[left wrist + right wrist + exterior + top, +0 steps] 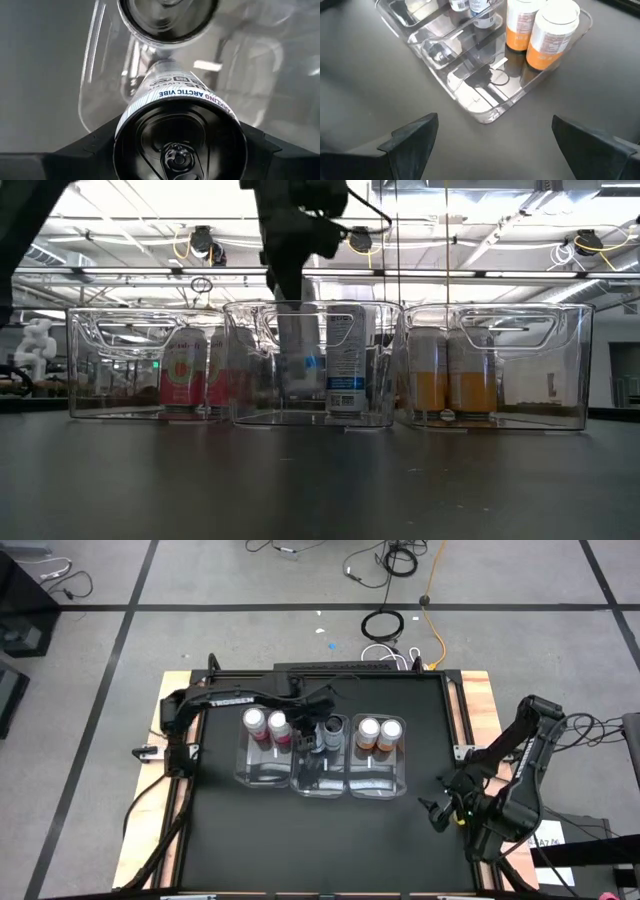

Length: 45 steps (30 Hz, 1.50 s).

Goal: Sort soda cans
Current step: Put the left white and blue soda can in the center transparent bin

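Three clear bins stand side by side. The left bin (262, 772) holds two pink-red cans (266, 724). The right bin (378, 780) holds two orange cans (380, 731), which also show in the right wrist view (540, 35). In the middle bin (320, 780) one grey-silver can (346, 360) stands upright on the bin floor. My left gripper (318, 736) reaches down into this bin, shut on the second grey-silver can (175, 100). My right gripper (440, 812) is open above the bare table, near the right bin's near corner. My left gripper pinches the second grey-silver can between its two fingers (92, 142), one on each side of the can's wall just below the top rim (125, 117). The fingers come from above, pointing down. The can is upright inside the middle bin; its base is lifted clear of the bin floor.
The near halves of all three bins are free. The black table top (300, 850) lies open in front of the bins and to their left and right. Wooden table edges (480, 700) and the arm mounts flank it. Cables lie on the floor beyond the far edge.
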Available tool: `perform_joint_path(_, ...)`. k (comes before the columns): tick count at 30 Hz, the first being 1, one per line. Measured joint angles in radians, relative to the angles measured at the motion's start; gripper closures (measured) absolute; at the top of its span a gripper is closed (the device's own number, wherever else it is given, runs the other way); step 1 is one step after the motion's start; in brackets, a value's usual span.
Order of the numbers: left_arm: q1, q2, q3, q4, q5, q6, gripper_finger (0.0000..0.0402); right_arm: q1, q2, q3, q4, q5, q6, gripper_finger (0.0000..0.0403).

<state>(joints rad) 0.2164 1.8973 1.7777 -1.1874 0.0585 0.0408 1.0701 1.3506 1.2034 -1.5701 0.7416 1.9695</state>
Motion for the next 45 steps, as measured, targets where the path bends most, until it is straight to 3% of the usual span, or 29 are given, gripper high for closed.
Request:
perform_joint_path(6,0.0,0.076,0.036,-0.032,-0.116,0.055,0.0123,-0.036,-0.008,0.0,-0.001,0.0,-0.021,0.0019)
perform_joint_path(12,0.001,0.095,0.04,-0.02,-0.14,0.105,0.0123,-0.064,-0.008,0.0,-0.001,0.0,-0.029,0.0019)
perform_joint_path(45,-0.003,0.095,0.039,0.004,-0.111,0.031,0.011,-0.082,-0.007,0.0,-0.001,-0.002,-0.052,0.0019)
